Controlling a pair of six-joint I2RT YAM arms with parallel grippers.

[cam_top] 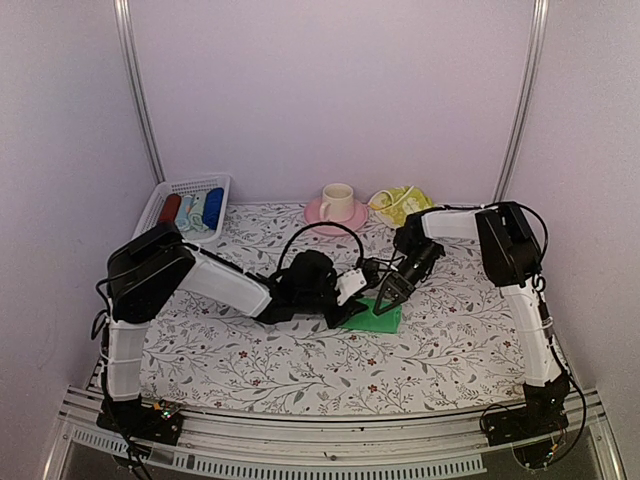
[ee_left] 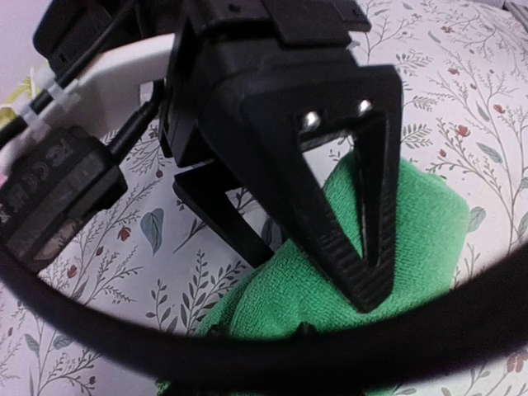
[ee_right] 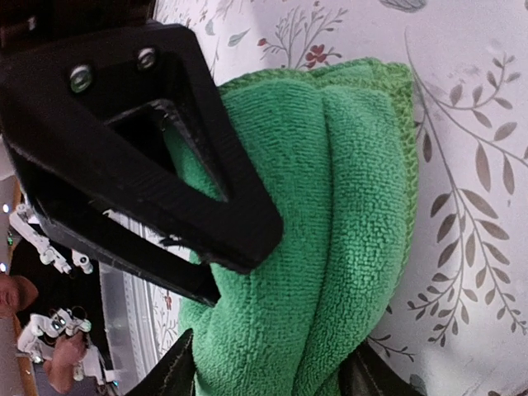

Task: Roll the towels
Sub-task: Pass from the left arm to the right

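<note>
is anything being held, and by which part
Both grippers meet the green towel, left gripper at its left edge, right gripper at its far edge; whether either grips cannot be told.

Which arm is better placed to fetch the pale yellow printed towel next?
Probably right. The pale yellow printed towel lies at the back right, beside the pink saucer, just behind the right gripper. The left gripper would have to reach across the right arm.

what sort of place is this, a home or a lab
Probably a robot test booth, not a home: plain walls with metal corner rails, left arm and right arm bolted to a metal frame, floral tablecloth as staging.
</note>
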